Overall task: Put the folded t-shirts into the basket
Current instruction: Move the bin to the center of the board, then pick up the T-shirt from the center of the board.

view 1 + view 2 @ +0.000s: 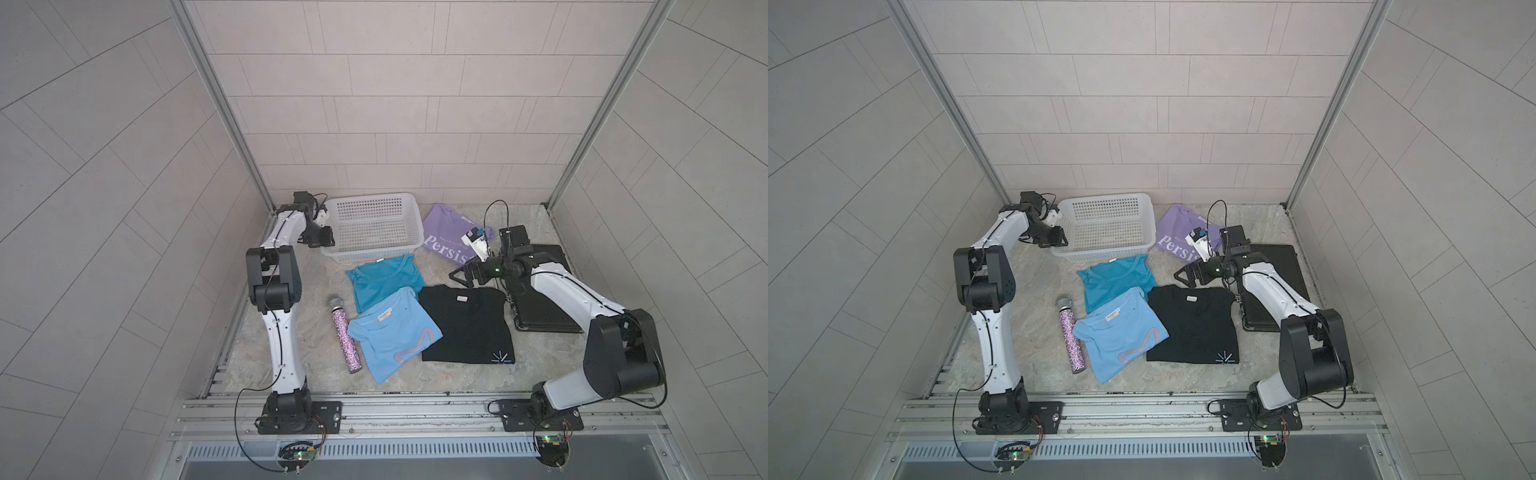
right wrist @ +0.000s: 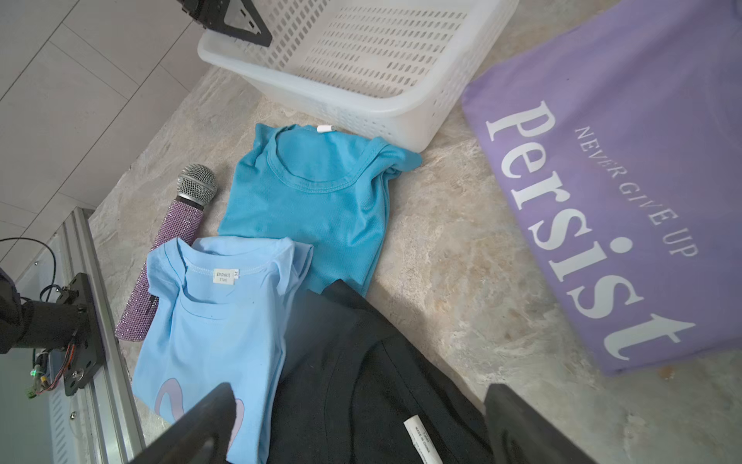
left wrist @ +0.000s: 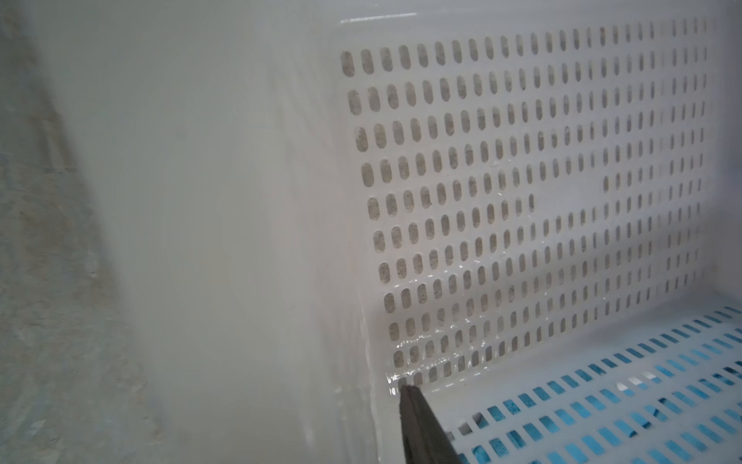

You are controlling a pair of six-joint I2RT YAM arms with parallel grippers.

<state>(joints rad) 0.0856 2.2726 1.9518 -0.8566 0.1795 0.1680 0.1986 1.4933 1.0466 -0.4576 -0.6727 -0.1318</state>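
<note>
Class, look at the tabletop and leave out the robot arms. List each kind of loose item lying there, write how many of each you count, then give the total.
T-shirts: 4 (light blue, teal, black, lavender)
Basket: 1
Microphone: 1
Hard case: 1
Total: 7

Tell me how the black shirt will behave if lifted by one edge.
The black shirt is soft folded cloth, so it will probably sag and unfold. It looks thin and flat, so likely light. The light blue shirt touches it and may shift.
</note>
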